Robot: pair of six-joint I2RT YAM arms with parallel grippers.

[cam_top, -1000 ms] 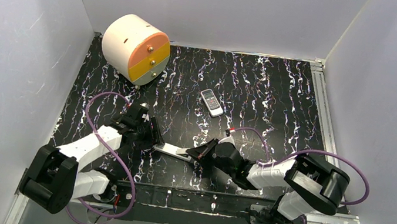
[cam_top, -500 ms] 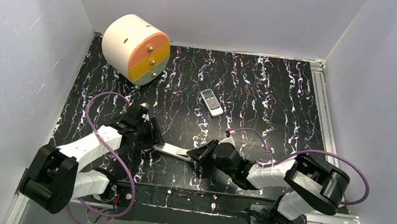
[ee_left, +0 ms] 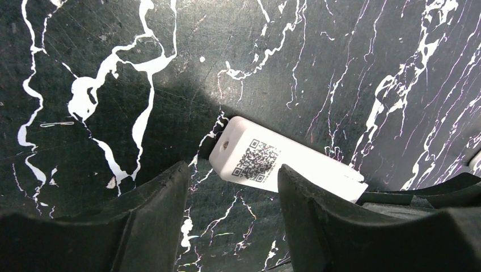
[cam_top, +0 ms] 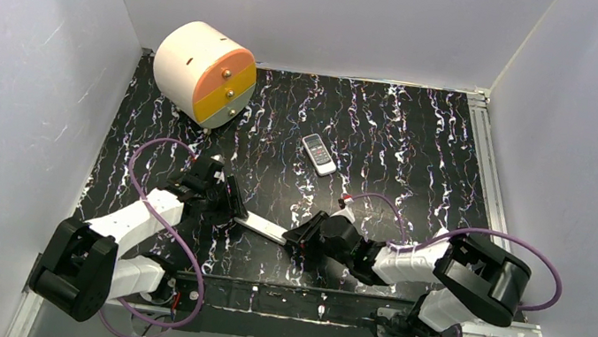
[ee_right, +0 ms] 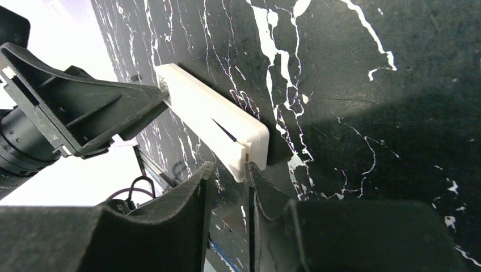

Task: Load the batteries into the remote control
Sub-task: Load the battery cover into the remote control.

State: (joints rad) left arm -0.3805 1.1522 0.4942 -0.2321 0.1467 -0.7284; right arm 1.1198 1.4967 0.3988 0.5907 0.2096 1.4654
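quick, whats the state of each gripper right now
left gripper: open, the white remote lying with one end at its fingertips.
right gripper: slightly open, tips at the white remote's other end, nothing clamped.

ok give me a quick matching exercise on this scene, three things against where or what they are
Things:
1 long white remote
2 small grey remote
3 round drum

Descriptions:
a far left corner of the table
b qr code sticker on it
c out in the middle, alone

Pairs: 1-b, 2-c, 3-a
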